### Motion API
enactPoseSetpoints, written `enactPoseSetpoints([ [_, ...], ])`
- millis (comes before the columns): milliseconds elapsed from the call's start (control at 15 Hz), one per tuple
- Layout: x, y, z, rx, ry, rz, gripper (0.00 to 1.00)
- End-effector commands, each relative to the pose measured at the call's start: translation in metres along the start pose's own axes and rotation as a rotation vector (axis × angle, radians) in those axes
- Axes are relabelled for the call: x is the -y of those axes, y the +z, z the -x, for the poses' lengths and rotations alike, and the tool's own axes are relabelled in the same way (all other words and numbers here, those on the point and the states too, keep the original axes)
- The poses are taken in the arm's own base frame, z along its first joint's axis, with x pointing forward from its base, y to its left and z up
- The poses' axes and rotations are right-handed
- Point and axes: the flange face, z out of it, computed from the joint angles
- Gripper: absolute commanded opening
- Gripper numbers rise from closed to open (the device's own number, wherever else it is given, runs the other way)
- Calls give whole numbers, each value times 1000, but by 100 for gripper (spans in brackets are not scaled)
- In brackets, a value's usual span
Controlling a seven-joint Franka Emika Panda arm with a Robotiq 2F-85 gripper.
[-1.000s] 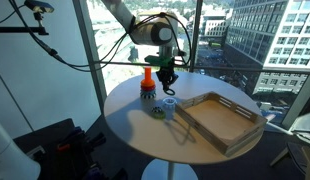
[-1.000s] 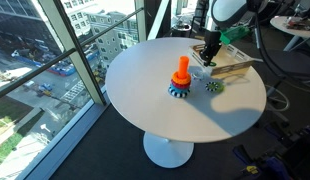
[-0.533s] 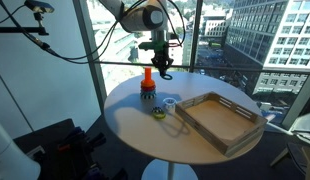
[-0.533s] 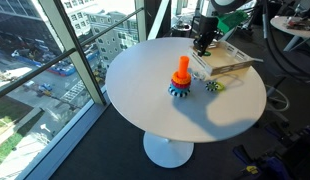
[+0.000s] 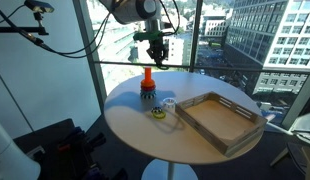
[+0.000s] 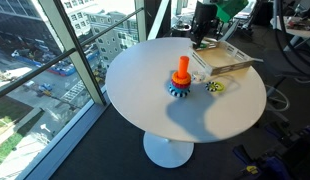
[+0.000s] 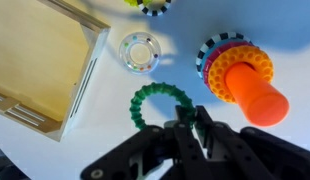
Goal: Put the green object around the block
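My gripper [image 7: 190, 128] is shut on the green object [image 7: 155, 102], a small green ring pinched at its rim between the fingers. In both exterior views the gripper [image 5: 155, 57] [image 6: 200, 34] hangs well above the round white table. The block [image 7: 245, 80], an orange post on a banded base, stands on the table just beside and below the ring. It also shows in both exterior views [image 5: 148, 80] [image 6: 181, 75]. The ring is too small to make out there.
A large wooden tray [image 5: 221, 120] [image 6: 231, 62] [image 7: 40, 60] lies on the table [image 5: 130, 140]. A small clear round piece [image 5: 169, 102] [image 7: 138, 52] and a yellowish round piece [image 5: 158, 111] [image 6: 213, 87] lie between tray and block. Windows stand close behind.
The gripper has risen higher above the table, carrying the green ring, and shifted towards the block.
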Motion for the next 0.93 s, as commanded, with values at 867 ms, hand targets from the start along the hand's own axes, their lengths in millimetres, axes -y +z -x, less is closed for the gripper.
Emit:
enactPoseSetpoints([
  [867,62,-35,26,-22,-199,-22,7],
])
